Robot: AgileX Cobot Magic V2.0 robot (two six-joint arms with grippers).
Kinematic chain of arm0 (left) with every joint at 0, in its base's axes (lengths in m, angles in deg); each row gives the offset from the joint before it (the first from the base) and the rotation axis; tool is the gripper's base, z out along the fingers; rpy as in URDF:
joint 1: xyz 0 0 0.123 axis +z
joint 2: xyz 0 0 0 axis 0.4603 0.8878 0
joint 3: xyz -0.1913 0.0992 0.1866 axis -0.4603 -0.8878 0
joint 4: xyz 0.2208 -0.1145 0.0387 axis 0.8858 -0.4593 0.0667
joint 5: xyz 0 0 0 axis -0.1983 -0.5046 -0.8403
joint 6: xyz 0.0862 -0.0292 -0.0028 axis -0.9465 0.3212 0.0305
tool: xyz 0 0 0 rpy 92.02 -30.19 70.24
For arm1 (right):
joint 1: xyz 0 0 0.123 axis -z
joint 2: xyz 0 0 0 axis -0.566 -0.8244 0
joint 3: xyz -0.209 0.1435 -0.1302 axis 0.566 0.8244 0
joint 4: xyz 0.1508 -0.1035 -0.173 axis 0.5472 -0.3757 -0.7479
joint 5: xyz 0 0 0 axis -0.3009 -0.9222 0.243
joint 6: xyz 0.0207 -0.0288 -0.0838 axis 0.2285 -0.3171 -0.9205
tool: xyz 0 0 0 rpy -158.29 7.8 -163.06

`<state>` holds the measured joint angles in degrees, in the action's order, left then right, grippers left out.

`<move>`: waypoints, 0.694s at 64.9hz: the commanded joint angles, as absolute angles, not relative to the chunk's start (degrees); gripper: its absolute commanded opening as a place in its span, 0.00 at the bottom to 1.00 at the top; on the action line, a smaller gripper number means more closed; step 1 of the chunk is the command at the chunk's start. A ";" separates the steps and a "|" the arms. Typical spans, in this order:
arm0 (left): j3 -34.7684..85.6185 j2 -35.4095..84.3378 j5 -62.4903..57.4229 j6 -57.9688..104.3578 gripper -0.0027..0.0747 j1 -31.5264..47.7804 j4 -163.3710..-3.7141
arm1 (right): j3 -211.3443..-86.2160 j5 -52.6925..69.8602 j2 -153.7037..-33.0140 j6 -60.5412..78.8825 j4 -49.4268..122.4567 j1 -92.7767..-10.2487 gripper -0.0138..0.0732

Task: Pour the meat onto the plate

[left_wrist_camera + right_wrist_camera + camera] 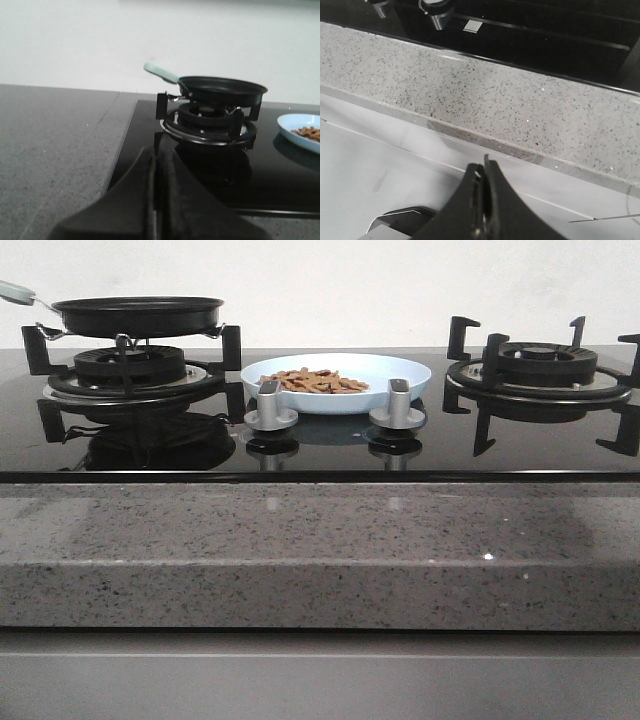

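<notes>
- We see a speckled grey stone counter (300, 540) along the near edge, with a glossy black glass hob (320, 445) set behind it.
- On the hob's left burner (130, 370) sits a round black frying pan (138, 313) with a pale green handle (161, 72).
- At the hob's centre, behind two silver knobs (270, 408), rests the wide pale-blue round plate (400, 375).
- The thin tan-brown meat pieces (315, 380) lie piled on that plate.
- Our left gripper (156, 165) and right gripper (483, 175) both have jaws pressed together, holding nothing.
</notes>
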<state>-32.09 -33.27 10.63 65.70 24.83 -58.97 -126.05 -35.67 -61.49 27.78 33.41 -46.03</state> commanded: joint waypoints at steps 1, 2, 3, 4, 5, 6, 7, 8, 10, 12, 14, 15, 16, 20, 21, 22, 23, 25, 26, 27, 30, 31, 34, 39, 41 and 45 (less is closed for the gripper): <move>-32.48 -34.44 17.93 66.39 0.01 25.00 -59.53 | -127.51 -32.50 -61.80 27.83 34.12 -46.08 0.03; -32.48 -34.44 18.05 66.39 0.01 25.00 -59.53 | -127.51 -32.50 -61.80 27.83 34.12 -46.08 0.03; -32.48 -34.44 18.18 66.39 0.01 25.00 -59.53 | -127.51 -32.50 -61.80 27.83 34.12 -46.08 0.03; -32.48 -34.44 18.29 66.39 0.01 25.00 -59.53 | -127.51 -32.50 -61.80 27.83 34.12 -46.08 0.03; -32.48 -34.44 18.29 66.39 0.01 25.00 -59.53 | -127.51 -32.50 -61.80 27.83 34.12 -46.08 0.03; -32.48 -34.44 18.41 66.39 0.01 25.00 -59.53 | -127.51 -32.50 -61.80 27.83 34.12 -46.08 0.03; -32.48 -34.44 18.56 66.39 0.01 25.00 -59.53 | -127.51 -32.50 -61.80 27.83 34.12 -46.08 0.03; -32.48 -34.44 18.70 66.39 0.01 25.00 -59.53 | -127.51 -32.50 -61.80 27.83 34.12 -46.08 0.03; -32.48 -34.44 18.81 66.39 0.01 25.00 -59.53 | -127.51 -32.50 -61.80 27.83 34.12 -46.08 0.03; -32.48 -34.44 18.95 66.39 0.01 25.00 -59.53 | -127.51 -32.50 -61.80 27.83 34.12 -46.08 0.03; -32.48 -34.44 19.08 66.39 0.01 25.00 -59.53 | -127.51 -32.50 -61.80 27.83 34.12 -46.08 0.03; -32.48 -34.44 19.08 66.39 0.01 25.00 -59.53 | -127.51 -32.50 -61.80 27.83 34.12 -46.08 0.03; -32.48 -34.44 19.08 66.39 0.01 25.00 -59.53 | -127.51 -32.50 -61.80 27.83 34.12 -46.08 0.03; -32.48 -34.44 19.08 66.39 0.01 25.00 -59.53 | -127.51 -32.50 -61.80 27.83 34.12 -46.08 0.03; -32.48 -34.44 19.08 66.39 0.01 25.00 -59.53 | -127.51 -32.50 -61.80 27.83 34.12 -46.08 0.03; -32.48 -34.44 19.08 66.39 0.01 25.00 -59.53 | -127.51 -32.50 -61.80 27.83 34.12 -46.08 0.03; -32.48 -34.44 19.08 66.39 0.01 25.00 -59.53 | -127.51 -32.50 -61.80 27.83 34.12 -46.08 0.03; -32.48 -34.34 19.08 66.39 0.01 25.00 -59.53 | -127.51 -32.50 -61.80 27.83 34.12 -46.08 0.03; -32.48 -34.34 19.08 66.39 0.01 25.00 -59.53 | -127.51 -32.50 -61.80 27.83 34.12 -46.08 0.03; -32.48 -34.34 19.08 66.39 0.01 25.00 -59.53 | -127.51 -32.50 -61.80 27.83 34.12 -46.08 0.03; -32.48 -34.24 19.08 66.39 0.01 25.00 -59.53 | -127.51 -32.50 -61.80 27.83 34.12 -46.08 0.03; -32.48 -34.24 19.08 66.39 0.01 25.00 -59.53 | -127.51 -32.50 -61.80 27.83 34.12 -46.08 0.03; -32.48 -34.24 19.08 66.39 0.01 25.00 -59.53 | -127.51 -32.50 -61.80 27.83 34.12 -46.08 0.03; -32.48 -34.24 19.08 66.39 0.01 25.00 -59.53 | -127.51 -32.50 -61.80 27.83 34.12 -46.08 0.03; -32.48 -34.24 19.08 66.39 0.01 25.00 -59.53 | -127.51 -32.50 -61.80 27.83 34.12 -46.08 0.03; -32.48 -34.24 19.08 66.39 0.01 25.00 -59.53 | -127.51 -32.50 -61.80 27.83 34.12 -46.08 0.03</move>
<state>-32.09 -33.27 14.36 65.80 24.83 -59.07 -126.05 -35.77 -61.49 27.80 33.41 -46.03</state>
